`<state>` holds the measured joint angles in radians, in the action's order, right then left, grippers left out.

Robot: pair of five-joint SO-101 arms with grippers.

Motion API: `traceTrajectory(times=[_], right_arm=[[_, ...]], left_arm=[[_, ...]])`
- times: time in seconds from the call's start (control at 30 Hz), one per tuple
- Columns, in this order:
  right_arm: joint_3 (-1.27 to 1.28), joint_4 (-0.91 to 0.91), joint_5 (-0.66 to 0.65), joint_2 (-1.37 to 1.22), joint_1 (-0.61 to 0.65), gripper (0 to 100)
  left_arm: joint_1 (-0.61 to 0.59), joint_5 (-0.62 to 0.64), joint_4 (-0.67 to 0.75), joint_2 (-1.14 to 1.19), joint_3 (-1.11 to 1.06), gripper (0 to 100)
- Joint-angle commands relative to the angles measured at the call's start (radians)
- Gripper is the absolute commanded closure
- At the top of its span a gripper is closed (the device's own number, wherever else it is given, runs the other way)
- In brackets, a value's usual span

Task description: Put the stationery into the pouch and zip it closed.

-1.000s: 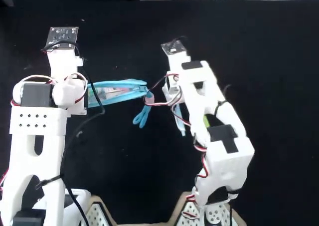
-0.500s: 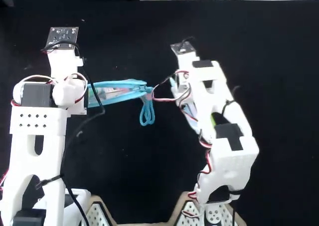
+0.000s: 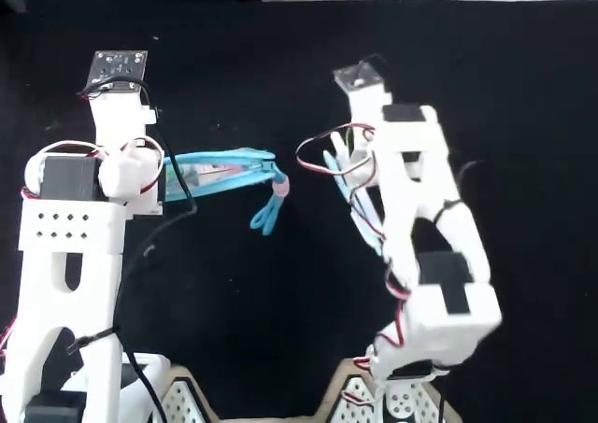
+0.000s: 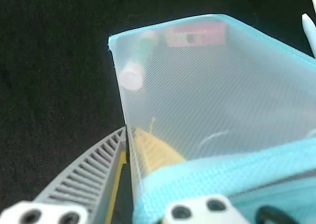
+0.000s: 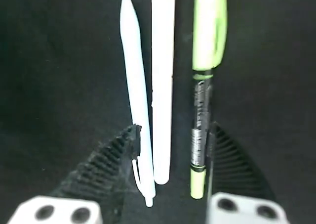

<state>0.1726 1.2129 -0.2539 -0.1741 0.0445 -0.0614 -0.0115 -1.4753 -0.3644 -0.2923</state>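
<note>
The pouch is translucent with a teal edge and is held off the black table by my left gripper. In the left wrist view the pouch holds a pink eraser and a white-capped item, and my left gripper is shut on its edge. A blue zip loop dangles from the pouch's end. My right gripper stands right of the loop. It is open astride a white pen, a white stick and a green highlighter.
A black cloth covers the whole table. Red and white cables loop off the right arm toward the pouch's end. The arm bases stand at the front edge.
The right arm has swung rightward, away from the pouch's end. The blue zip loop has swung and now hangs slanted. The left arm and pouch have kept still.
</note>
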Motion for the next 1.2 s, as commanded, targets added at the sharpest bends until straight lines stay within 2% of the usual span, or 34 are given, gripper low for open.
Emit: traceTrajectory(times=[0.0, 0.23, 0.67, 0.8, 0.97, 1.03, 1.1, 1.17], right_arm=[[0.033, -0.066, -0.009, 0.142, 0.077, 79.0], [0.229, -0.373, -0.041, 0.102, 0.216, 79.0], [0.220, -0.456, -0.199, -0.031, 0.166, 79.0], [0.174, -0.434, -0.212, -0.102, 0.155, 79.0], [0.028, -0.270, -0.209, -0.185, 0.110, 79.6], [-0.021, -0.224, -0.209, -0.213, 0.075, 86.2], [-0.042, -0.207, -0.207, -0.216, 0.031, 98.3], [-0.045, -0.184, -0.207, -0.209, -0.005, 96.7]], left_arm=[[-0.001, 0.012, 0.006, 0.031, -0.067, 97], [-0.001, 0.011, 0.002, 0.031, -0.068, 97], [-0.001, 0.011, 0.005, 0.034, -0.068, 97], [-0.001, 0.009, 0.006, 0.034, -0.068, 97], [-0.001, 0.011, 0.006, 0.035, -0.068, 97], [-0.001, 0.011, 0.006, 0.035, -0.068, 97], [-0.001, 0.011, 0.006, 0.035, -0.068, 97], [-0.001, 0.011, 0.006, 0.035, -0.068, 97]])
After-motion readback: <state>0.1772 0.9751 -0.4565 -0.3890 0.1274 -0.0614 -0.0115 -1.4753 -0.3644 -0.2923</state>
